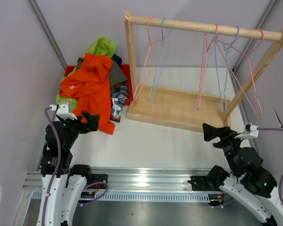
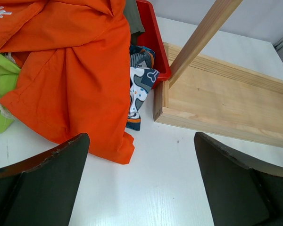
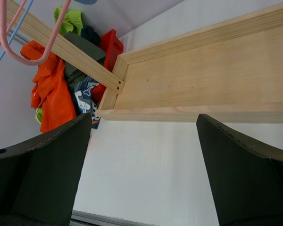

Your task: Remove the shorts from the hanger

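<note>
The shorts lie in a heap at the left of the wooden rack: bright orange [image 1: 87, 82] on top, lime green [image 1: 101, 46], grey [image 1: 115, 73], dark navy [image 1: 117, 59] and the blue/orange/white print [image 1: 118, 106]. Several wire hangers [image 1: 155, 61] hang bare on the rack's rail [image 1: 203, 27]. My left gripper [image 1: 92, 120] is open and empty just in front of the orange shorts [image 2: 70, 80]. My right gripper [image 1: 212, 132] is open and empty in front of the rack's base [image 3: 203, 70].
A red bin [image 2: 153, 42] sits under the heap. The wooden rack base [image 1: 179, 108] stands across the middle of the white table. Grey walls close in left and back. A metal rail [image 1: 141, 181] runs along the near edge.
</note>
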You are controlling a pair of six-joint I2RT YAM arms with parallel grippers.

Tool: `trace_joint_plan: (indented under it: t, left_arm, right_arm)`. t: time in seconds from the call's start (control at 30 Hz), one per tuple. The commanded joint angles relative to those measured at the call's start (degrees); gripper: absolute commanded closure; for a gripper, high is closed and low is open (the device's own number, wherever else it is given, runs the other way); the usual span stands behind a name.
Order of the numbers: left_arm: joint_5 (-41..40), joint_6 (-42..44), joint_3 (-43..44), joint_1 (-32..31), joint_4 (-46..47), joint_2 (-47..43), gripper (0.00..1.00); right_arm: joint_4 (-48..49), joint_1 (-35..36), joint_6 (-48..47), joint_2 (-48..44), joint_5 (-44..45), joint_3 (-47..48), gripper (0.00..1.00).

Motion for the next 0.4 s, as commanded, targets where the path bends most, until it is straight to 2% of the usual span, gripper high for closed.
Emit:
trace_joint_plan:
  t: [0.0,0.37]
  left_arm:
    - [-0.31,1.13,1.37,-0.26,0.75,-0.24,0.01]
    - [-0.4,1.13,1.29,-0.35,0.75,0.03,0.01]
  right_arm:
    - [1.32,0.44,0.29,-0.33,1.07,0.15,0.01]
    - [3.34,0.61,-2.35,-0.16,-1.74,-0.12,0.01]
